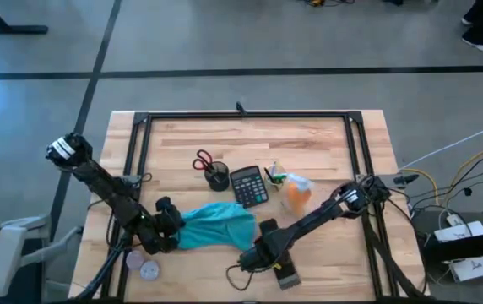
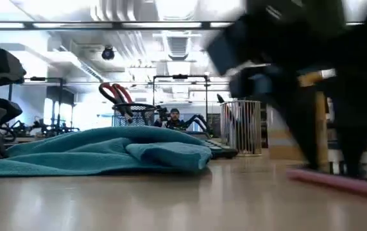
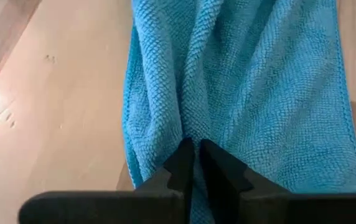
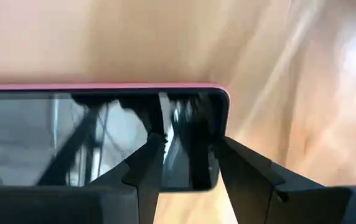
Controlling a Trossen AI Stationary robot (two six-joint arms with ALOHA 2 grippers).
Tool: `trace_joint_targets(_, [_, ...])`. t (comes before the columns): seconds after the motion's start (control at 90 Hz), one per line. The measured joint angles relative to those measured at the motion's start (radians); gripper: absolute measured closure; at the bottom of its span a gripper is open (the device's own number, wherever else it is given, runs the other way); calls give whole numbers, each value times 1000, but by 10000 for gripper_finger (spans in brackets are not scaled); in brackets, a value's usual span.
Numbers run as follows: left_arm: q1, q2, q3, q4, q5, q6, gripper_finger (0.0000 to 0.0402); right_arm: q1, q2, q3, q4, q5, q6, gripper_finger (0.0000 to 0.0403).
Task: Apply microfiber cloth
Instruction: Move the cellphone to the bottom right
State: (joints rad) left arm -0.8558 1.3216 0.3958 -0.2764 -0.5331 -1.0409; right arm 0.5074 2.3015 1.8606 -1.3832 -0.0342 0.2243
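Looking down on the table (image 1: 326, 139), I see the cloth (image 1: 218, 223) spread low and left of centre in the high frame, just below the calculator (image 1: 249, 186) and pen cup (image 1: 217, 176). My left gripper (image 3: 195, 163) has its fingers closed to a sliver on a fold at the cloth's left end, so I have fabric in hand.

My right gripper (image 4: 187, 163) sits bottom centre of the high frame, fingers parted a moderate way and pressed on a pink-edged phone (image 4: 103, 134) with nothing between them.

My worries, biggest first. The pinch holds only a thin ridge of fabric; if I drag toward the phone, I judge the cloth could slip free or trail and bunch instead of wiping flat. The trailing end lies near the calculator and cup, and a wide sweep might snag or nudge them. The orange bottle (image 1: 295, 195) stands close to the right arm's forearm, which could tip it. Finally, both arms converge near the phone; they might clash.
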Motion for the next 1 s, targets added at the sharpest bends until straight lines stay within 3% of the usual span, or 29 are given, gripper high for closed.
trace_joint_targets(0.167, [-3, 2, 0, 5, -2, -14, 381, 37, -85, -79, -115, 37, 103, 270])
trace_joint_targets(0.422, [-5, 2, 0, 14, -26, -16, 381, 42, -177, -114, 83, 38, 208, 288])
trace_joint_targets(0.622, [-7, 2, 0, 47, -27, -5, 381, 40, -159, -155, 92, 33, 185, 304])
trace_joint_targets(1.0, [-16, 2, 0, 66, -32, 0, 381, 83, -178, -374, 105, -124, 304, 360])
